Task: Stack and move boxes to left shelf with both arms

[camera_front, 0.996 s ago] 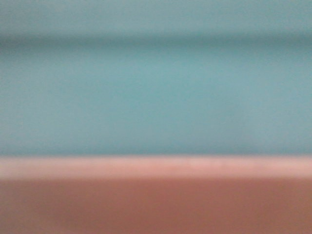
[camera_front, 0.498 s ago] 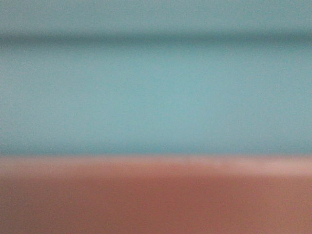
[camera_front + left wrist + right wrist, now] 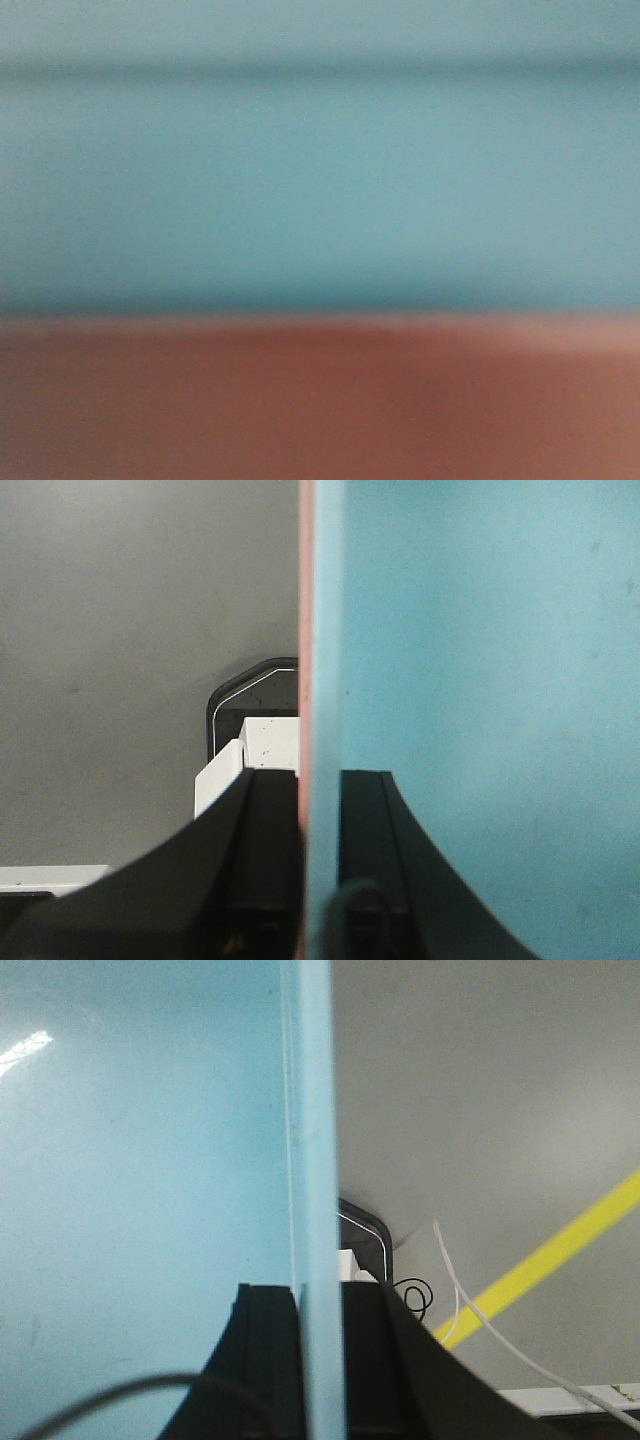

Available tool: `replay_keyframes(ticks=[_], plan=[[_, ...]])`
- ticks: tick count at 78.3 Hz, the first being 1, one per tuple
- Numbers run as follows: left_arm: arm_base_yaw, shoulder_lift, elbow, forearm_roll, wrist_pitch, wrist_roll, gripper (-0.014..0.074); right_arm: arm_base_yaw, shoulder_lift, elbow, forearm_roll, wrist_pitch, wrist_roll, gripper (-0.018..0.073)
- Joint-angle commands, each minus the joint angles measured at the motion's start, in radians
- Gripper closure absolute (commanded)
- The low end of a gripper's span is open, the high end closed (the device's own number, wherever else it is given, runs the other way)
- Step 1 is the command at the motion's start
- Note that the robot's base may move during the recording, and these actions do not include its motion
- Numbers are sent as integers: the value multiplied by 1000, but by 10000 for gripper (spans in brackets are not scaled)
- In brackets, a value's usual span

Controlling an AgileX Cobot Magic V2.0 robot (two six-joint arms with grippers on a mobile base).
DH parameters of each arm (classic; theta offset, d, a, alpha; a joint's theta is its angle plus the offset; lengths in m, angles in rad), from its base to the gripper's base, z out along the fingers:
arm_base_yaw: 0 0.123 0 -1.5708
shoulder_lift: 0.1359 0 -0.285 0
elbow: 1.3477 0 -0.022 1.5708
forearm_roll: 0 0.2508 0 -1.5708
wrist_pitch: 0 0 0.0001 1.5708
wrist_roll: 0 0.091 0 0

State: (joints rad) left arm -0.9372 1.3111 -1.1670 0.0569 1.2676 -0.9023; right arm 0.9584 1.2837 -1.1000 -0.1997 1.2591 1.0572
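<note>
The grey floor (image 3: 480,1090) bears 1 diagonal yellow stripe (image 3: 560,1255); a thin white cable (image 3: 470,1305) trails across it

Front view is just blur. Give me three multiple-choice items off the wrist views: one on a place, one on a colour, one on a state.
1. In the left wrist view, the pink tub wall sits:
A) left of the blue tub wall, touching it
B) right of the blue wall
C) apart from it, with a gap

2. The stripe in the right wrist view is:
A) red
B) yellow
C) green

3. The right pincer is:
A) open and empty
B) out of view
C) shut on the blue tub wall

Answers:
1 A: a thin pink edge runs flush along the blue wall's left side, both between the left pincer fingers.
2 B: it is bright yellow on grey.
3 C: its black fingers press on both sides of the blue wall.
</note>
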Motion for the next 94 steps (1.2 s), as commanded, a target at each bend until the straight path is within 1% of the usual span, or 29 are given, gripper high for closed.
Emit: replay_keyframes(ticks=[1,22,62,94], plan=[[-17,-33,-44,-79,36,2,599,8,-28,-44,15,-43,6,503],[-17,-33,-44,-109,36,2,599,8,-28,-44,15,-32,6,503],[-17,-33,-44,-111,36,2,599,8,-28,-44,15,-22,6,503],[-17,-33,-44,-140,36,2,599,8,-28,-44,15,-20,6,503]])
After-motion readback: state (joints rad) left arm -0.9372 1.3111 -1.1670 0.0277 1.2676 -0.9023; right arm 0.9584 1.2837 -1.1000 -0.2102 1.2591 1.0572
